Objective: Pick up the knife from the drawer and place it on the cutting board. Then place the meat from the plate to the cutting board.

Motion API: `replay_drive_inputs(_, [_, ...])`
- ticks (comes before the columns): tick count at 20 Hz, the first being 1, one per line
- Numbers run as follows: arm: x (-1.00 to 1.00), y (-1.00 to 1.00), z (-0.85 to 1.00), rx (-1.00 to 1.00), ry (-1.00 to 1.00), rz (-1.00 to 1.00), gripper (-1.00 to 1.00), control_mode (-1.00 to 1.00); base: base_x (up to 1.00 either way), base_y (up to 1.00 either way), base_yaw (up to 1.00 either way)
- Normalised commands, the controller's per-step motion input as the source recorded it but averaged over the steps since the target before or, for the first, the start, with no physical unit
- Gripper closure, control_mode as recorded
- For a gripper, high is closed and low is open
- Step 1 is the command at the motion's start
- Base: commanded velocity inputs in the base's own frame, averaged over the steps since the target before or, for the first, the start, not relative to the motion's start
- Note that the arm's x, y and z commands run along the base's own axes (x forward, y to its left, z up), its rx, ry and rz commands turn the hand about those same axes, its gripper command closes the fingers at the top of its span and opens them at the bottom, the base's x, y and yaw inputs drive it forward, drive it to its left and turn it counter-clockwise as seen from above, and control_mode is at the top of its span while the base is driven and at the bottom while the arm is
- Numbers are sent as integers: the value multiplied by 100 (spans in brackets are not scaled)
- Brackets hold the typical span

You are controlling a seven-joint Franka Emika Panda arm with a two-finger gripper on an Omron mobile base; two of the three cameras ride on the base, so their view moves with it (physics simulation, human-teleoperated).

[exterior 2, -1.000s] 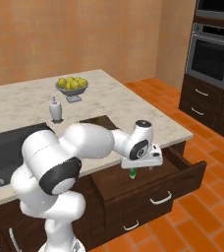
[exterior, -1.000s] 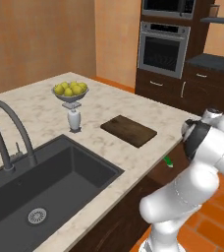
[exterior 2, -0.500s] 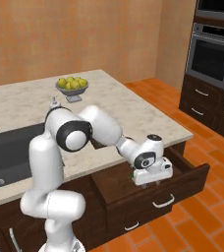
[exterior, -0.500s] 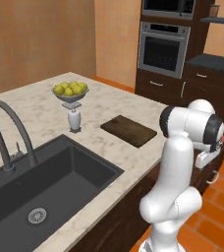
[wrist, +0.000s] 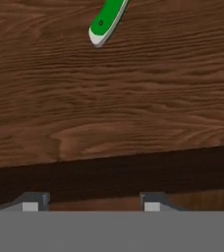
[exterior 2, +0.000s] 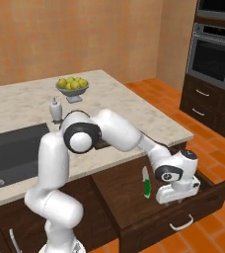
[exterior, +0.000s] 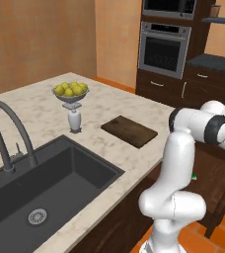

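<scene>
The drawer point(exterior 2: 134, 197) stands pulled open under the counter. On its floor lies the knife point(exterior 2: 145, 182), green handle toward the front and pale blade toward the counter. My gripper point(exterior 2: 176, 193) hangs low inside the drawer, to the right of the knife and apart from it. In the hand view the green handle's end point(wrist: 105, 23) lies at the top over the drawer's wooden floor point(wrist: 114, 108). My gripper point(wrist: 92, 204) is open, with nothing between its fingertips point(wrist: 33, 202). The cutting board point(exterior: 129, 131) lies bare on the counter. The plate and the meat are out of view.
A grey bowl of yellow fruit point(exterior: 71, 91) and a small white dispenser point(exterior: 75, 120) stand behind the board. The black sink point(exterior: 40, 188) with its faucet point(exterior: 8, 133) takes the counter's left. Dark cabinets and ovens point(exterior: 164, 49) stand across the orange floor.
My hand has moved from over the knife toward the drawer's front right and sunk lower into the drawer. The arm's elbow has swung round. The knife has moved outward with the drawer, which is now further open.
</scene>
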Motion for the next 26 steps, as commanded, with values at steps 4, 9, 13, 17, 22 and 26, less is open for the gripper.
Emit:
replay_drive_inputs(4, [30, 69, 98, 2, -12, 6, -100, -100, 0, 0, 0])
replay_drive_inputs(9, [32, 99, 28, 0, -5, 0, -100, -100, 0, 0, 0])
replay_drive_inputs(13, [13, 53, -3, 0, 0, -23, -100, -100, 0, 0, 0])
replay_drive_inputs(17, [13, 35, -26, 0, 1, -29, -100, -100, 0, 0, 0])
replay_drive_inputs(22, [42, 20, -42, -1, 9, -14, -100, -100, 0, 0, 0])
replay_drive_inputs(26, [46, 0, -37, -1, 13, 0, -100, -100, 0, 0, 0])
